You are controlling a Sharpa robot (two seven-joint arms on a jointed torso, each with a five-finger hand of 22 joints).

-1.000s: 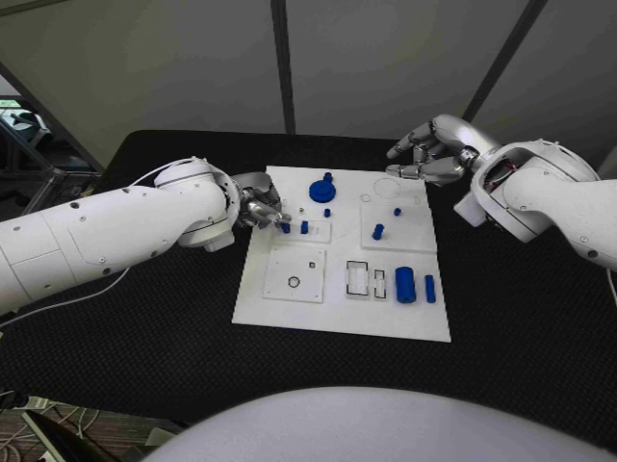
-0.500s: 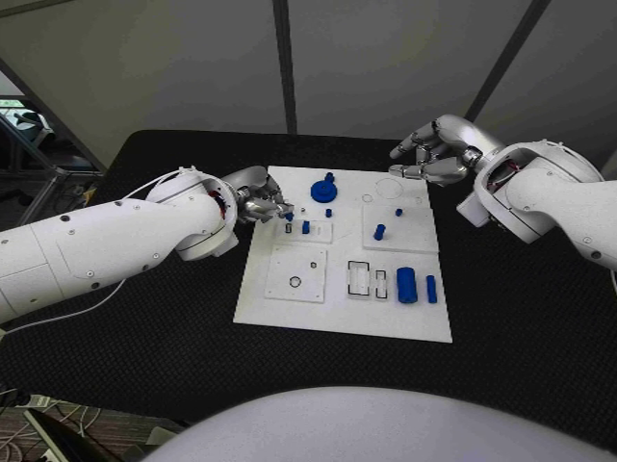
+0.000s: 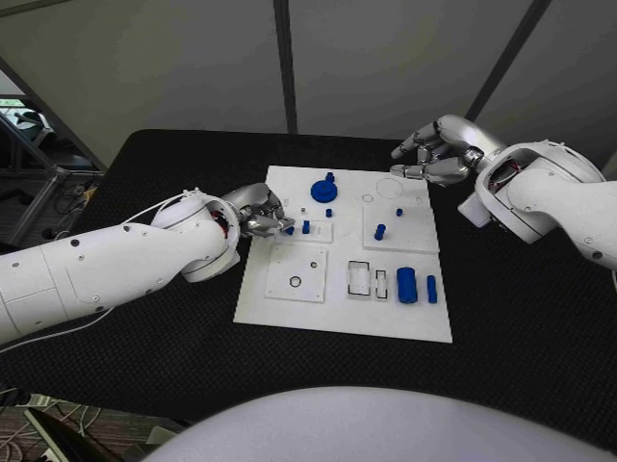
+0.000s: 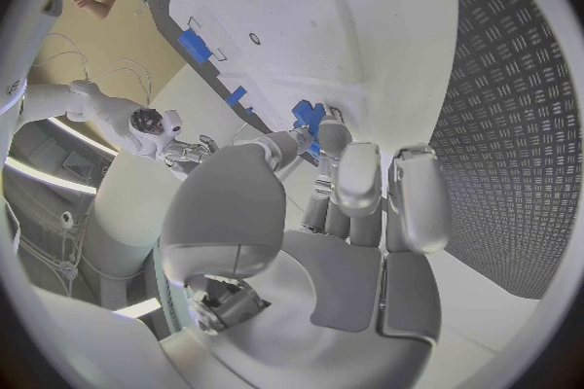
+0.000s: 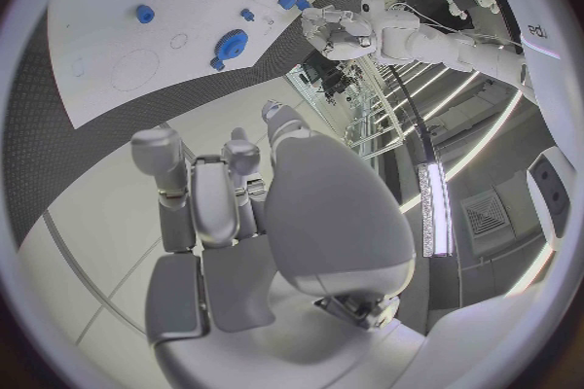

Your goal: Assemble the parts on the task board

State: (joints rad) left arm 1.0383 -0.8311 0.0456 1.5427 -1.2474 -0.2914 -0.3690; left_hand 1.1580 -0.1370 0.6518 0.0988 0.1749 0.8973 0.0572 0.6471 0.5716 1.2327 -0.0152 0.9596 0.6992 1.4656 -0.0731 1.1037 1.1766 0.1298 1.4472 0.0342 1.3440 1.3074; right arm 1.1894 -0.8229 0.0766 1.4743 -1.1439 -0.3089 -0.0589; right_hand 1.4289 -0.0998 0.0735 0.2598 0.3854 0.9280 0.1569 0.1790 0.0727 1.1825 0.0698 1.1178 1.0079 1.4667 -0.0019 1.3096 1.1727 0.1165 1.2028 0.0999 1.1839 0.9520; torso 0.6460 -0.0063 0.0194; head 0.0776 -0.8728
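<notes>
White rectangular task board (image 3: 339, 318) lying flat in the middle of the black bench (image 3: 141, 318), bearing small blue parts: a round gear-like piece (image 3: 322, 191) near its far edge, a short upright peg (image 3: 377, 231) toward the right, and a larger cylinder (image 3: 407, 285) beside a slim bar (image 3: 430, 289) near the right edge. Left hand (image 3: 260, 213) at the board's left edge, its fingers (image 4: 319, 138) curled in and pinching a small blue part (image 4: 307, 117) just above the board surface. Right hand (image 3: 437, 154) raised over the bench beyond the board's far right corner, fingers (image 5: 170, 177) loosely bent and apart, holding nothing, clear of the board
</notes>
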